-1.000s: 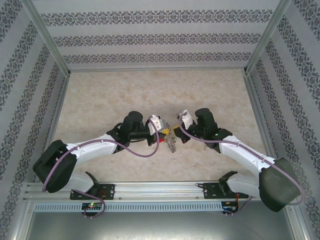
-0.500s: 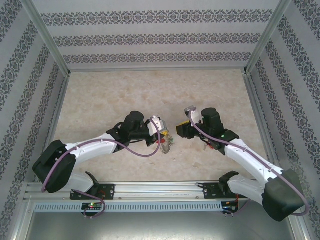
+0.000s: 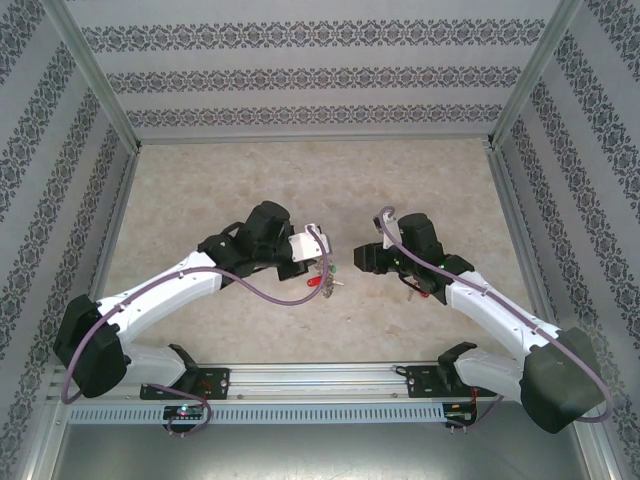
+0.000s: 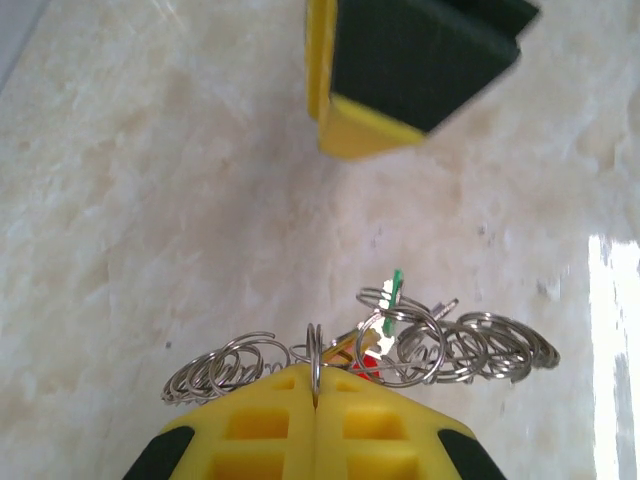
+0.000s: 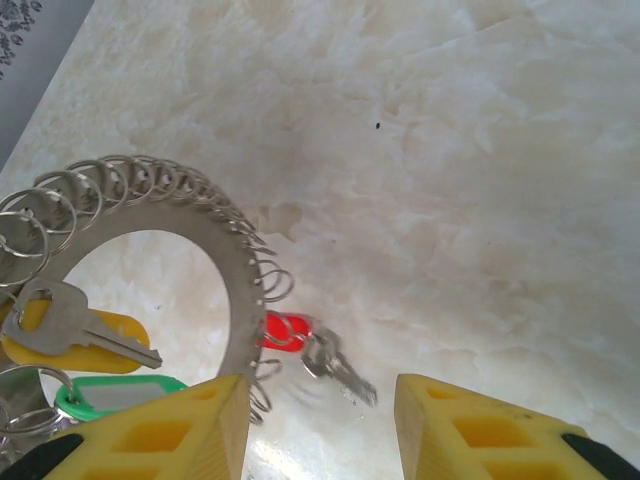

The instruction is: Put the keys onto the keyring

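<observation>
My left gripper (image 3: 317, 260) is shut on the keyring (image 3: 326, 277) and holds it above the table. In the left wrist view the yellow fingertips (image 4: 315, 385) pinch the keyring (image 4: 460, 350) edge-on, its silvery links fanning out to both sides. In the right wrist view the grey hoop (image 5: 228, 290) carries a red-tagged key (image 5: 288, 330), a yellow-tagged key (image 5: 70, 325) and a green tag (image 5: 110, 395). My right gripper (image 5: 320, 430) is open, with nothing between its fingers. It sits just right of the ring (image 3: 361, 260), apart from it.
The marble-patterned table (image 3: 300, 180) is walled by patterned panels on the left, back and right. An aluminium rail (image 3: 320, 380) runs along the near edge. The right gripper's dark pad (image 4: 420, 60) hangs across from the left fingers.
My right gripper has opened and drawn back to the right, away from the ring. The left arm has shifted slightly, still holding the keyring, and the red-tagged key now hangs from it.
</observation>
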`<move>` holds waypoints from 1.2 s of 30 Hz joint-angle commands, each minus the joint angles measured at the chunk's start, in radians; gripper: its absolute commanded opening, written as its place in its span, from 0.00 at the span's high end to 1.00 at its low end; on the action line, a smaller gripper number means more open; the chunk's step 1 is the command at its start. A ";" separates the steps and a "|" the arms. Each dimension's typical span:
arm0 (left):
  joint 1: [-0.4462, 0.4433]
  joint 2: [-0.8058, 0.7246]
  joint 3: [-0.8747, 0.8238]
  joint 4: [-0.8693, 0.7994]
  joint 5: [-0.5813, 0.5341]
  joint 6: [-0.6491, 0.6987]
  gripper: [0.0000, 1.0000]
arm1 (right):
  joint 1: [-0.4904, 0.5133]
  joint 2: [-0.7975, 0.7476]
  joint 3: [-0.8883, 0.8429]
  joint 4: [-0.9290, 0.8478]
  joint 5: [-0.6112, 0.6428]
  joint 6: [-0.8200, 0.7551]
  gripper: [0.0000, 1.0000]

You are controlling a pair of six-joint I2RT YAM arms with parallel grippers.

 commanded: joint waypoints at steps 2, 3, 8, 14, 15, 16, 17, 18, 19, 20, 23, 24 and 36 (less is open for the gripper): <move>0.003 0.026 0.065 -0.265 -0.059 0.134 1.00 | -0.007 0.016 0.040 -0.031 0.041 0.031 0.56; 0.003 0.034 0.073 -0.275 -0.053 0.137 1.00 | -0.009 0.020 0.040 -0.035 0.042 0.033 0.56; -0.002 0.126 0.141 -0.298 0.061 0.158 1.00 | -0.028 0.020 0.036 -0.067 0.086 0.082 0.56; -0.056 0.292 0.212 -0.295 0.130 0.169 1.00 | -0.116 0.023 0.015 -0.103 0.037 0.154 0.56; -0.066 0.312 0.217 -0.289 0.136 0.167 1.00 | -0.129 0.024 0.012 -0.108 0.026 0.160 0.56; -0.078 0.335 0.224 -0.281 0.143 0.164 1.00 | -0.143 0.025 0.011 -0.115 0.012 0.162 0.56; -0.089 0.357 0.232 -0.274 0.151 0.161 1.00 | -0.151 0.027 0.009 -0.123 0.003 0.163 0.56; -0.099 0.376 0.238 -0.267 0.157 0.158 1.00 | -0.158 0.031 0.008 -0.132 0.000 0.165 0.57; -0.112 0.394 0.246 -0.260 0.160 0.152 1.00 | -0.166 0.035 0.008 -0.137 -0.005 0.166 0.56; -0.123 0.415 0.255 -0.255 0.163 0.143 0.99 | -0.171 0.039 0.006 -0.143 -0.011 0.167 0.56; -0.146 0.462 0.275 -0.238 0.182 0.111 0.93 | -0.175 0.058 0.006 -0.145 -0.038 0.168 0.56; -0.152 0.475 0.279 -0.234 0.184 0.104 0.92 | -0.177 0.066 0.007 -0.145 -0.048 0.169 0.57; -0.172 0.275 0.047 0.077 0.161 -0.152 0.57 | -0.174 0.200 0.048 -0.152 -0.189 0.138 0.56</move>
